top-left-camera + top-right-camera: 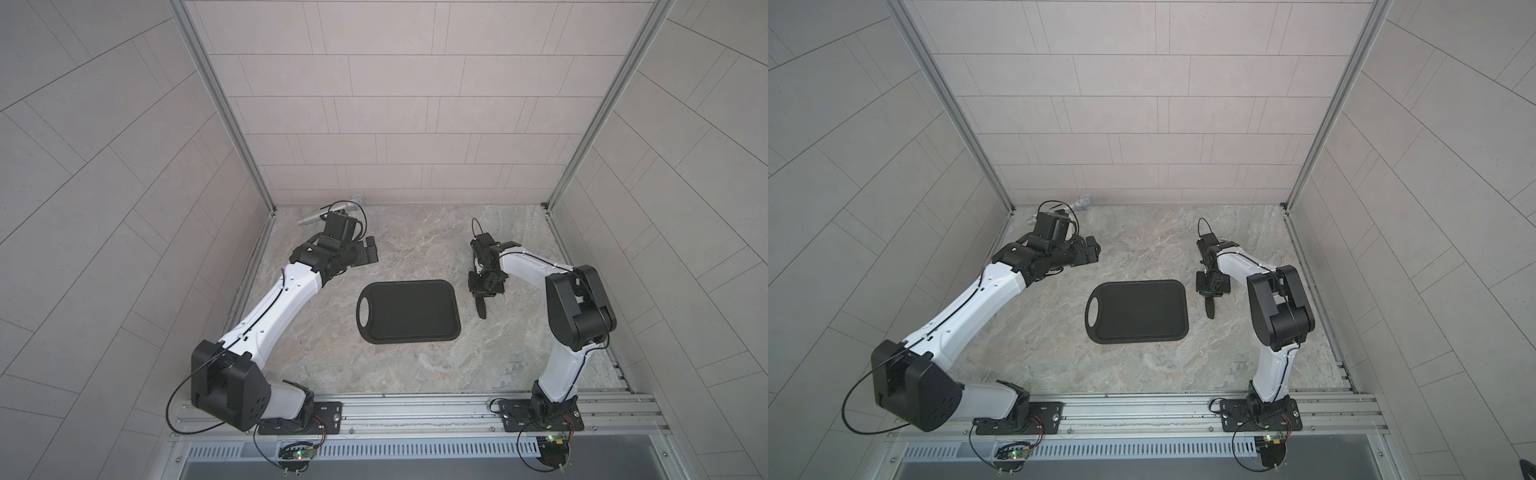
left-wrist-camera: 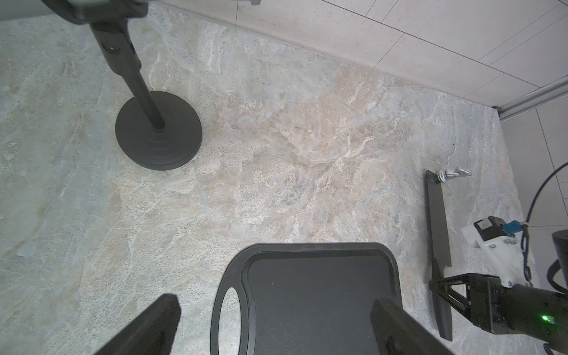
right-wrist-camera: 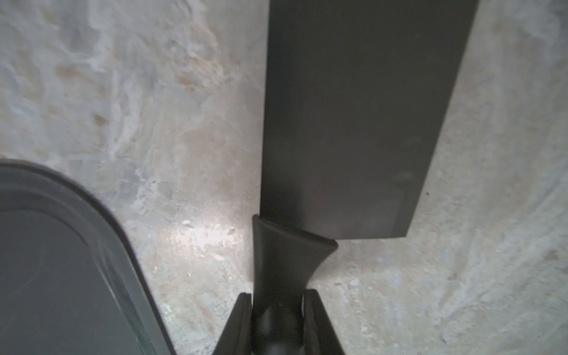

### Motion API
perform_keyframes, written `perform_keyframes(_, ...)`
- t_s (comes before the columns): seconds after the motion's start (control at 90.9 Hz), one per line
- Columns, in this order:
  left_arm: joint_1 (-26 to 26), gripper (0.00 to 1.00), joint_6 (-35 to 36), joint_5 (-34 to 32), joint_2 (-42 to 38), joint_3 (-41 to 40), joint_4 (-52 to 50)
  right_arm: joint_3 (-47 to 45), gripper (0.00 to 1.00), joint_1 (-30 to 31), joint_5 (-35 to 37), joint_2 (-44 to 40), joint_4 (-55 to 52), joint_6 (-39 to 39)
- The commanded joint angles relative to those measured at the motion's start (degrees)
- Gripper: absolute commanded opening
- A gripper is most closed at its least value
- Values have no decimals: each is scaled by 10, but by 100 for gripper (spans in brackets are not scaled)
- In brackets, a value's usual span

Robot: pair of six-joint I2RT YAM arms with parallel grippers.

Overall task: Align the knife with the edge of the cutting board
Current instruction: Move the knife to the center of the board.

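Right wrist: right gripper (image 3: 278,307) clenched on knife (image 3: 353,123) handle, near the blade.
Knife: beside cutting board (image 1: 409,311) short edge opposite the handle hole, roughly parallel, gap between.
Left gripper (image 1: 371,251): released, idle.
Risk: tapered handle pivots in pinch; blade rides onto board rim.

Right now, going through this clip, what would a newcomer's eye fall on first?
The large flat matte-black cutting board with an oval handle hole lies mid-table. Beside its plain end, not touching it, the right tool is shut on the slim handle of the all-black cleaver-like knife. The left tool hangs open near the silver microphone on a black stand, at the far corner.
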Motion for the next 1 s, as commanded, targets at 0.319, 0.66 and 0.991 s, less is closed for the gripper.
perform_keyframes(0.319, 3, 100, -3, 5, 7, 13, -9, -69, 0, 26, -39, -63, 44, 22)
perform_keyframes(0.66, 3, 100, -2, 6, 9, 14, -10, -79, 0, 55, -31, -42, 19, 20)
perform_keyframes(0.991, 3, 100, -1, 8, 10, 15, -11, -81, 37, 61, -8, -47, -16, 12)
